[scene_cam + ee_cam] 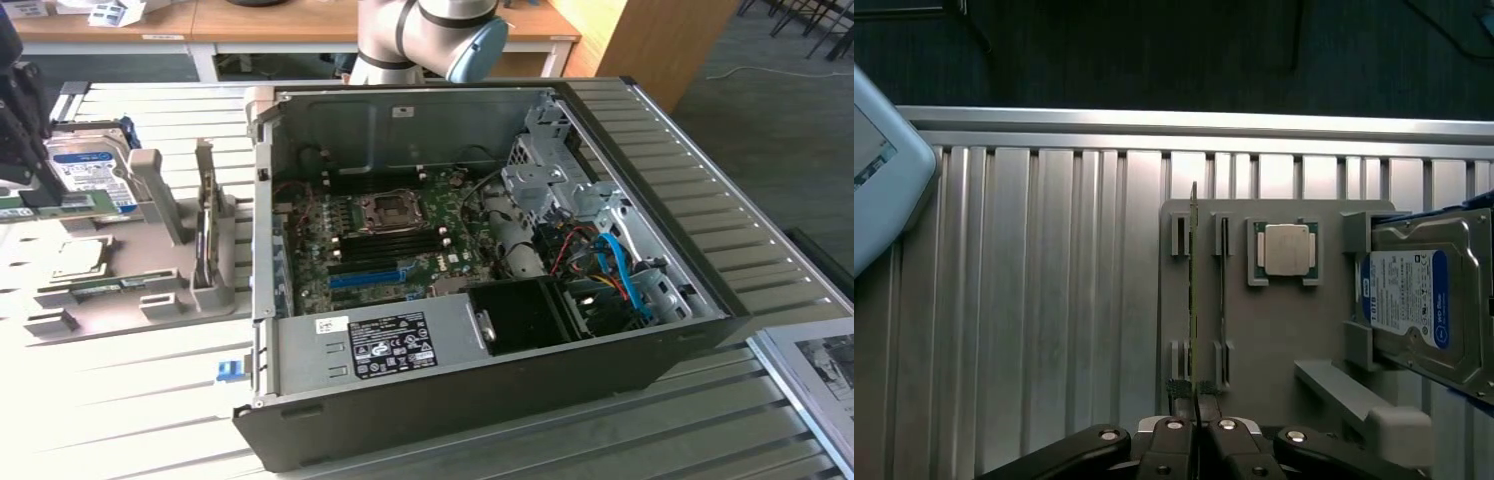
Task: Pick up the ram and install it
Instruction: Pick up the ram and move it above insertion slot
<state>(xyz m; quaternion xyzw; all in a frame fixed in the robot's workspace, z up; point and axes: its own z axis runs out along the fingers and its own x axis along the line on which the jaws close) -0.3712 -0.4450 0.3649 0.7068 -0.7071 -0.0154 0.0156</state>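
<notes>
Green ram is pinched between the fingers at the grey holder. It is not yet in the computer, at the holder's three o'clock.

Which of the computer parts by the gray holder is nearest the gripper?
The ram, the thin green stick seen edge-on, its end clamped in the gripper; the square CPU and blue-labelled hard drive sit farther off.

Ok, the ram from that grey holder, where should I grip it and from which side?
Grip the ram across its two flat faces at the exposed upper edge, coming straight down from above. It stood on its long edge in the grey holder slots, so only that thin edge was free. The gripper is closed on it that way, near one end.
</notes>
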